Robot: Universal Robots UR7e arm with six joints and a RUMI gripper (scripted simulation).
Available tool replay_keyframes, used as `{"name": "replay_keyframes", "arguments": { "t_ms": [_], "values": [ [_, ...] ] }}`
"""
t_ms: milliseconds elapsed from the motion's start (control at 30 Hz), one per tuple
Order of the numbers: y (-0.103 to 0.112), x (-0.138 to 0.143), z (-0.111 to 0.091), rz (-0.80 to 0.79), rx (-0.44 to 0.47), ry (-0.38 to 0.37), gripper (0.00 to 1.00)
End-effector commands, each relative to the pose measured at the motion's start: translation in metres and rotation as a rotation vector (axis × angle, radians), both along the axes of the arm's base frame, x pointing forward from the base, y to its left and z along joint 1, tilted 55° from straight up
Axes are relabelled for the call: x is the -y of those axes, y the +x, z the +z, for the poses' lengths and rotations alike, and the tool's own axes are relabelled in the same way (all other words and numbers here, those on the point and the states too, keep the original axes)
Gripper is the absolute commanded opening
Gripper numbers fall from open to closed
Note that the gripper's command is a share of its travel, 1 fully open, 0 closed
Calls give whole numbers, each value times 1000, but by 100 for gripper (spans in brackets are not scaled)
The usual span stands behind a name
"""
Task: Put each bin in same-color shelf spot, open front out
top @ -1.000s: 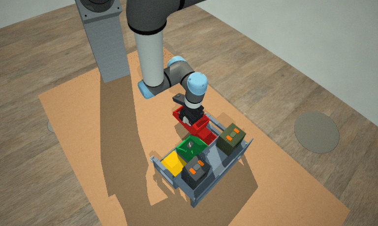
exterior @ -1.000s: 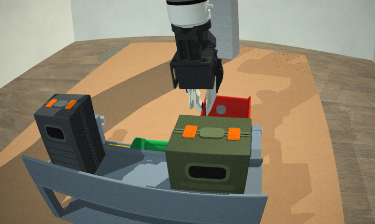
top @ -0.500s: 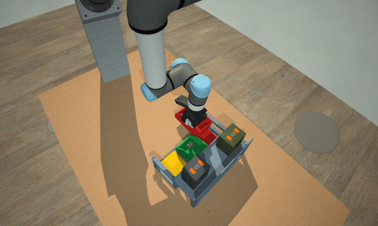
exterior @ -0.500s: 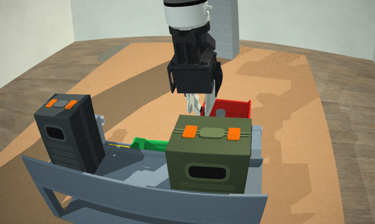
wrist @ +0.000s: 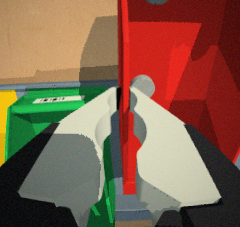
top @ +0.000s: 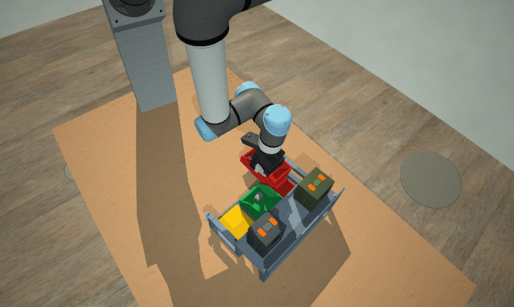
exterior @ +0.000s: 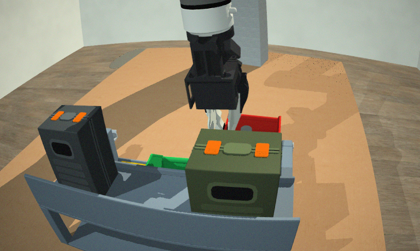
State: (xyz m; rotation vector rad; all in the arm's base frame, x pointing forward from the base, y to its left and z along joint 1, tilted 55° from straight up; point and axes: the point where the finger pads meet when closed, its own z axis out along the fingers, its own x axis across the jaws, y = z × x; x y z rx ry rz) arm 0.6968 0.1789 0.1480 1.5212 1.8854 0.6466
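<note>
Risk for you: gripper [wrist: 120, 94] pinches only the thin side wall of the red bin [top: 278, 175], held tilted at the shelf [exterior: 161, 211] front beside the green bin [top: 261, 199], so it may pivot, snag the lip, spill its parts.

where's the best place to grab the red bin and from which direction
By one thin side wall, from above. The red bin is open-topped, so its wall edges stand free, and the closed gripper already pinches one wall between its fingers, one inside and one outside. The green bin sits close beside it, so a sideways approach looks cramped.
</note>
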Motion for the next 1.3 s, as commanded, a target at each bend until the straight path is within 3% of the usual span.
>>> {"name": "replay_keyframes", "arguments": {
  "t_ms": [0, 1267],
  "values": [
    [1, -1, 3, 0, 1, 0, 0],
    [12, -5, 17, 0, 1, 0, 0]
  ]
}}
